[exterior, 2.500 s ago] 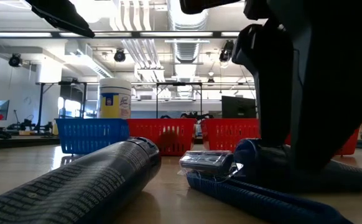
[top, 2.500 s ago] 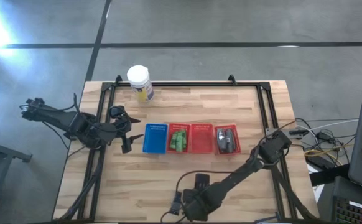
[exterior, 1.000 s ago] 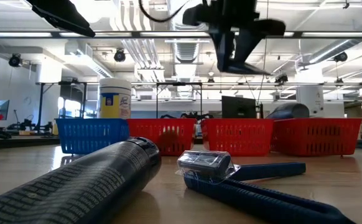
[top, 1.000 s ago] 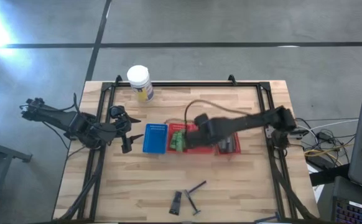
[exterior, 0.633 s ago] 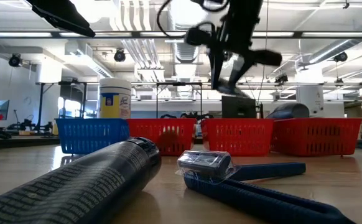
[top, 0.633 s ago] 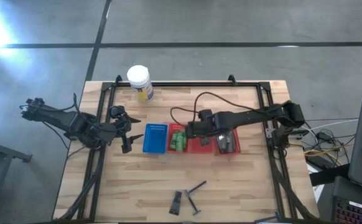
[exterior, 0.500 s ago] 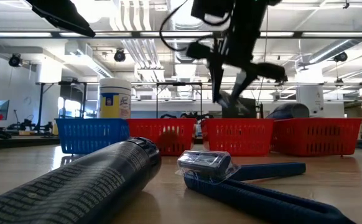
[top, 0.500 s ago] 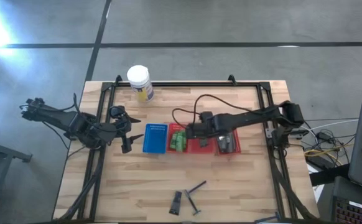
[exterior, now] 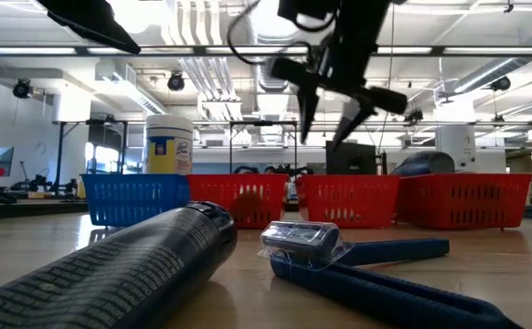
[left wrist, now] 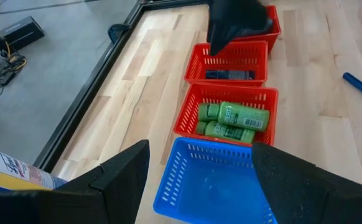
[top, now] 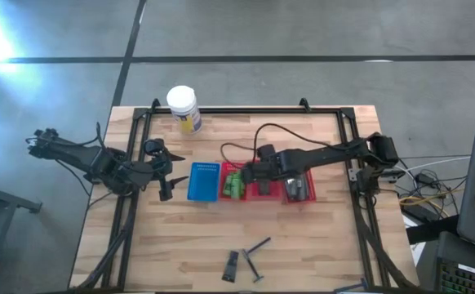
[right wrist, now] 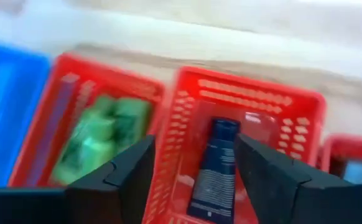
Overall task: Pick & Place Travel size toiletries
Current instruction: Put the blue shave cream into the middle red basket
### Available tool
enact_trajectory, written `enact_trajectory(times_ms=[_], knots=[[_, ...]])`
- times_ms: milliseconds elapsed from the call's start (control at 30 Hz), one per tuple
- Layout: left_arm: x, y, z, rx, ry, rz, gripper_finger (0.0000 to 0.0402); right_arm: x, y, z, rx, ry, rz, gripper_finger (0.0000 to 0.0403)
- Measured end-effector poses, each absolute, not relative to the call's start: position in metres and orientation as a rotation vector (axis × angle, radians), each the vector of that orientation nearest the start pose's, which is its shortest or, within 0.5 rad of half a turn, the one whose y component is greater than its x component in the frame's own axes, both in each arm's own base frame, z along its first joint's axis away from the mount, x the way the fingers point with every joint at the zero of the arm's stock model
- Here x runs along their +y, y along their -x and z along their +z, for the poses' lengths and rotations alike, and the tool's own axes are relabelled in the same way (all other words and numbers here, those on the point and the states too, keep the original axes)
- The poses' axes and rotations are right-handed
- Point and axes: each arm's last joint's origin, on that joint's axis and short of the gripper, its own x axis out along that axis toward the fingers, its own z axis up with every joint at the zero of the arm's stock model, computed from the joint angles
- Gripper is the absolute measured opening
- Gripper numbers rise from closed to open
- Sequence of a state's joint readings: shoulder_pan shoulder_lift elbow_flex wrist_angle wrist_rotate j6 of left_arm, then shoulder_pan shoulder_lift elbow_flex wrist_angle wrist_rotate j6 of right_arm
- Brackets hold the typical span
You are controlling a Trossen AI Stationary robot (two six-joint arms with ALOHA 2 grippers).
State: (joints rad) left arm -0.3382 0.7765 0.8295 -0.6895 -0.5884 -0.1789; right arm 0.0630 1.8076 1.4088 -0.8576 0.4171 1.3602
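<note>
My right gripper (top: pixel 250 173) hangs open above the middle red basket (top: pixel 264 192), also seen in the low view (exterior: pixel 330 128). Between its fingers in the right wrist view (right wrist: pixel 193 149), a dark blue tube (right wrist: pixel 213 168) lies flat on that basket's floor. Green bottles (top: pixel 235 184) fill the red basket beside it (right wrist: pixel 100 140). Grey tubes (top: pixel 297 185) lie in the rightmost red basket. Black stick-like pieces (top: pixel 258 245) and a dark tube (top: pixel 232 265) lie near the table's near edge. My left gripper (top: pixel 166 186) waits open left of the blue basket (top: pixel 204 181).
A white jar with a yellow label (top: pixel 182 108) stands at the table's far edge. A black frame (top: pixel 221 112) runs round the tabletop. In the low view a dark tube (exterior: pixel 111 270), a clear packet (exterior: pixel 300 238) and a blue stick (exterior: pixel 385 274) lie close in front.
My right gripper has come up from low near the table's near edge to above the middle red basket, turning about its wrist. My left arm has kept still.
</note>
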Motion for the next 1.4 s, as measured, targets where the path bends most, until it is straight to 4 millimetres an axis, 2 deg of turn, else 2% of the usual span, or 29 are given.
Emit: enact_trajectory(times_ms=[100,267,333,433,533,633,733,900,1067,1233,1400], knots=[[-0.034,-0.144,0.307,0.547,-0.113,0.291,0.0287,0.026,-0.367,0.248,0.876,-0.704,-0.834,0.0235],[-0.034,-0.144,0.307,0.547,-0.111,0.292,0.0287,0.069,-0.373,0.267,1.019,-0.465,-0.413,0.0251],[-0.034,-0.144,0.307,0.547,-0.107,0.293,0.0287,0.086,-0.375,0.269,1.040,-0.396,-0.310,0.0255],[-0.034,-0.144,0.303,0.551,-0.083,0.301,0.0287,0.106,-0.374,0.269,1.052,-0.363,-0.251,0.0258],[-0.035,-0.145,0.297,0.567,-0.028,0.289,0.0287,0.113,-0.369,0.269,1.070,-0.471,-0.326,0.0255],[-0.038,-0.146,0.286,0.614,0.058,0.224,0.0287,0.115,-0.358,0.270,1.069,-0.522,-0.484,0.0245],[-0.042,-0.150,0.272,0.665,0.150,0.179,0.0287,0.118,-0.341,0.279,1.022,-0.554,-0.643,0.0233],[-0.049,-0.162,0.251,0.693,0.337,0.153,0.0287,0.127,-0.308,0.296,0.980,-0.665,-0.805,0.0225],[-0.063,-0.184,0.240,0.675,0.521,0.042,0.0287,0.137,-0.270,0.305,0.942,-0.736,-0.952,0.0235],[-0.082,-0.207,0.236,0.745,0.652,0.082,0.0287,0.147,-0.237,0.302,0.909,-0.793,-1.005,0.0250],[-0.111,-0.240,0.233,0.806,0.724,0.140,0.0287,0.156,-0.210,0.295,0.906,-0.808,-1.004,0.0264]])
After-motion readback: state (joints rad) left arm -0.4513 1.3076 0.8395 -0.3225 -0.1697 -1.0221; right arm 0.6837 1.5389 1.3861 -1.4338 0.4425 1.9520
